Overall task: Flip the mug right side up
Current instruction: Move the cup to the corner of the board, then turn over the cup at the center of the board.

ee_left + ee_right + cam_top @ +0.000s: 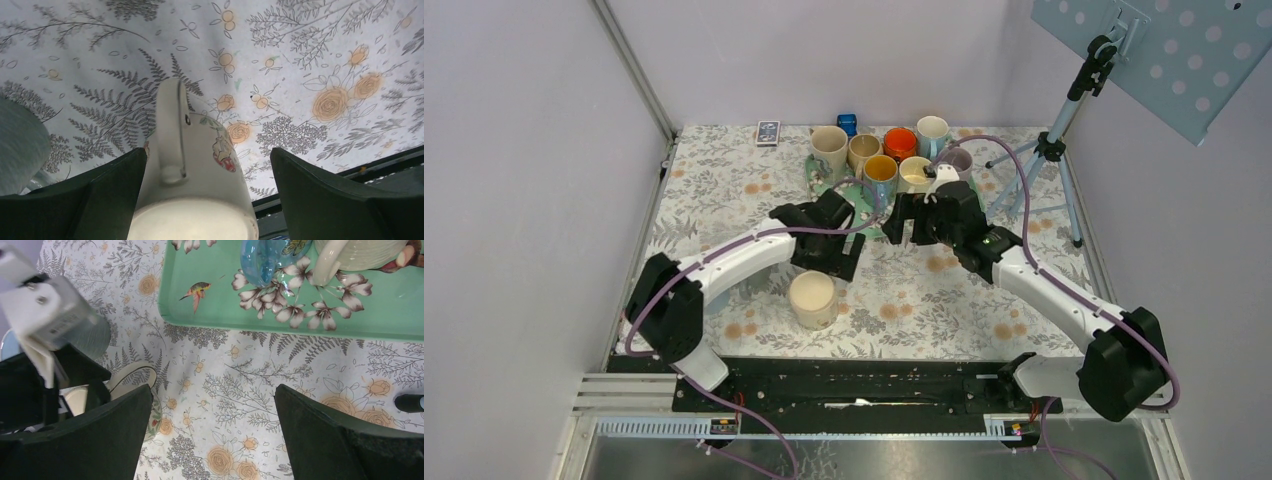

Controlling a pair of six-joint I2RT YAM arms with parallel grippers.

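Near the tray [220,310] of cups [880,166], left fingers [100,200] gape around the upside-down mug [200,160], right fingers [325,435] around nothing.

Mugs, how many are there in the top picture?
8. Seven sit together on the tray at the back: cream, tan, orange, white, amber, yellow, purple. The eighth mug stands alone in front, by the left claw. The right arm may hide more.

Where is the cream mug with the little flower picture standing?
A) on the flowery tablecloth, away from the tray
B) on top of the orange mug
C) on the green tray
A: the cream mug stands alone on the flowery tablecloth, nearer the arm bases than the green tray.
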